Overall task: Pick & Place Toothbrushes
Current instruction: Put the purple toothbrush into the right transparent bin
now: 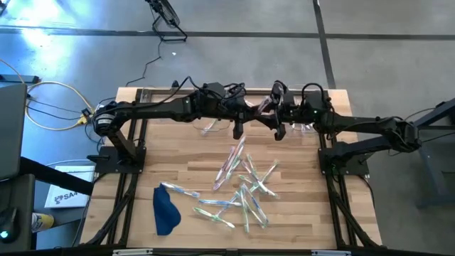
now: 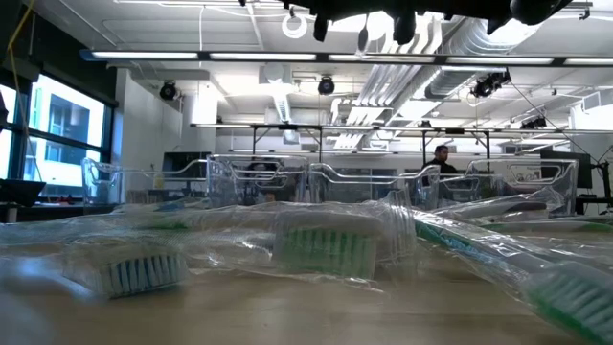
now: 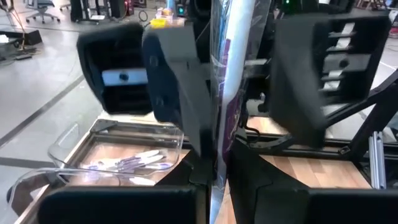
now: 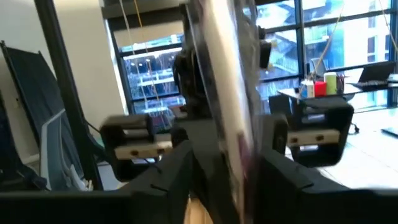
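One wrapped toothbrush (image 3: 231, 68) with a whitish-purple handle stands upright in the air over the table's far middle, also seen in the high view as the held toothbrush (image 1: 264, 105). My left gripper (image 1: 257, 111) reaches in from the left and is shut on it. My right gripper (image 1: 274, 111) faces it from the right, open, its fingers (image 4: 186, 174) on either side of the same toothbrush (image 4: 227, 118); whether they touch it I cannot tell. Several more toothbrushes (image 1: 243, 186) lie loose on the wooden table (image 1: 306, 206). My left gripper pinches the wrapped toothbrush's lower part (image 3: 219, 168) between its two fingers. The fingers come level from the table's left and lie across the handle. The toothbrush stands upright above and below them, lifted clear of the table.
A dark blue cloth (image 1: 165, 210) lies at the near left. Clear bins stand along the far edge, one (image 3: 74, 163) holding a few purple toothbrushes (image 3: 134, 164). In the low view, wrapped toothbrushes (image 2: 321, 247) fill the foreground. A person (image 2: 442, 158) stands far back in the room.
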Motion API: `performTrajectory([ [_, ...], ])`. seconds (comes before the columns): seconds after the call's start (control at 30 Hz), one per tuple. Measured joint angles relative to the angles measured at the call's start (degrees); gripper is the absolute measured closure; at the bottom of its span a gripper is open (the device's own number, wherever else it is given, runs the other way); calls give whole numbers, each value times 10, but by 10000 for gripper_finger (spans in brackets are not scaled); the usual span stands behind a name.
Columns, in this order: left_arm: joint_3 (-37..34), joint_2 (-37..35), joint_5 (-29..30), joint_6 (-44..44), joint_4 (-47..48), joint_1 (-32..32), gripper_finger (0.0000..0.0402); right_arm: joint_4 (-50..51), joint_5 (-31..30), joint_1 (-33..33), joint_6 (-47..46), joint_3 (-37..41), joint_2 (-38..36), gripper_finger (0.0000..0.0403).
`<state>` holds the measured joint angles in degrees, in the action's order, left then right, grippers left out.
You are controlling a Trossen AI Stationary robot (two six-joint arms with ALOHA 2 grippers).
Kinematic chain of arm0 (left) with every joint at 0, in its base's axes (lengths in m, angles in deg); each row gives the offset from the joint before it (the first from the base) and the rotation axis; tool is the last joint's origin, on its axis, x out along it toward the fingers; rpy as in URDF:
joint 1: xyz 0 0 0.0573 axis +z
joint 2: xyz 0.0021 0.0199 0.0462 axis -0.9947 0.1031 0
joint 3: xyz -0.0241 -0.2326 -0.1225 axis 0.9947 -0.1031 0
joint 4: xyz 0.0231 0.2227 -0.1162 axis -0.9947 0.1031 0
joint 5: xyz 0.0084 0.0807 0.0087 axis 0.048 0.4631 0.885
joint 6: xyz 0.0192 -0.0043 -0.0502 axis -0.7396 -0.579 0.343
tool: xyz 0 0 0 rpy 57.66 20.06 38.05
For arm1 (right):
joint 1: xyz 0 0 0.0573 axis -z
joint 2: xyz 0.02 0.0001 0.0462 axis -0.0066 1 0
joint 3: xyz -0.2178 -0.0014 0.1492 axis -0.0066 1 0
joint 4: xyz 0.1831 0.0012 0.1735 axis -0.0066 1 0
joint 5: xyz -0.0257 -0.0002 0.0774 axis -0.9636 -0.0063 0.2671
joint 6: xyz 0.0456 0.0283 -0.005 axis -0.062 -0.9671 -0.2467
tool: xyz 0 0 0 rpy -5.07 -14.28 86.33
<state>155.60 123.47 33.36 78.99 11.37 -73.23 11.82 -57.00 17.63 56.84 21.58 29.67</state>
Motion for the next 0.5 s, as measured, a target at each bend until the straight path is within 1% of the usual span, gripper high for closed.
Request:
performTrajectory([
  [0.4,1,0,-10,-2,2,0,378,6,-3,5,32,0,-19,383],
  [0.5,1,0,-9,-6,3,0,378,18,-10,5,34,0,-25,385],
])
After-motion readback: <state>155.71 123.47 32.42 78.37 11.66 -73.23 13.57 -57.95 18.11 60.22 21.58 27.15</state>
